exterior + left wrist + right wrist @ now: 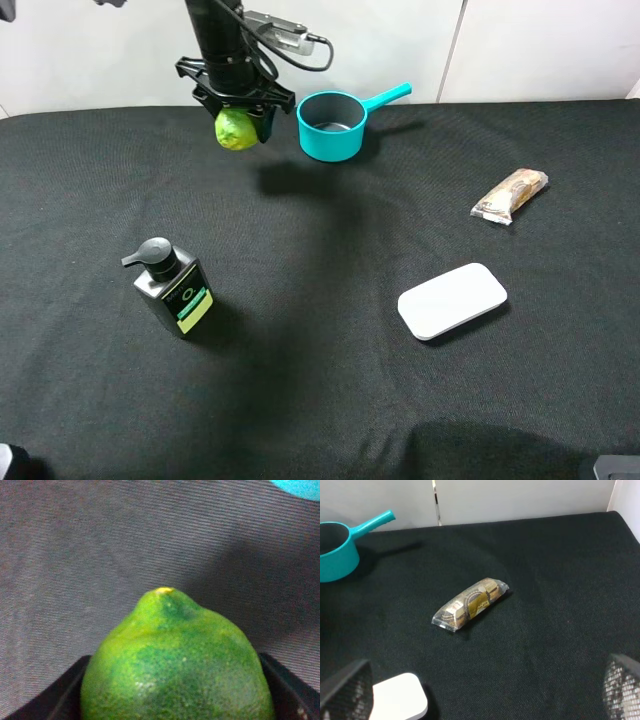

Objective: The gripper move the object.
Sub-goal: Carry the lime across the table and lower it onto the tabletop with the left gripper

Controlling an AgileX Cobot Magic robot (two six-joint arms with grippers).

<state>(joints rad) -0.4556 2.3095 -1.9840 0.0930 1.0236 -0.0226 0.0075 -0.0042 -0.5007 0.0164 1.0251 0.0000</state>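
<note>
Above the far side of the worktop (320, 400), the left end effector (240, 125) was clenched on the lime (236, 130), its long axis pointing out between the fingers, just beside the teal saucepan (332, 127). Well apart, the right end effector (485, 687) was spread, empty.

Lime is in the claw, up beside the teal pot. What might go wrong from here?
1. The lime is round and, in the wrist view, bulges well past the left gripper fingers. It may slip out and roll across the black cloth.
2. The teal pot stands close beside the gripper. A sideways move at this height could clip its rim and shove or tip it.
</note>
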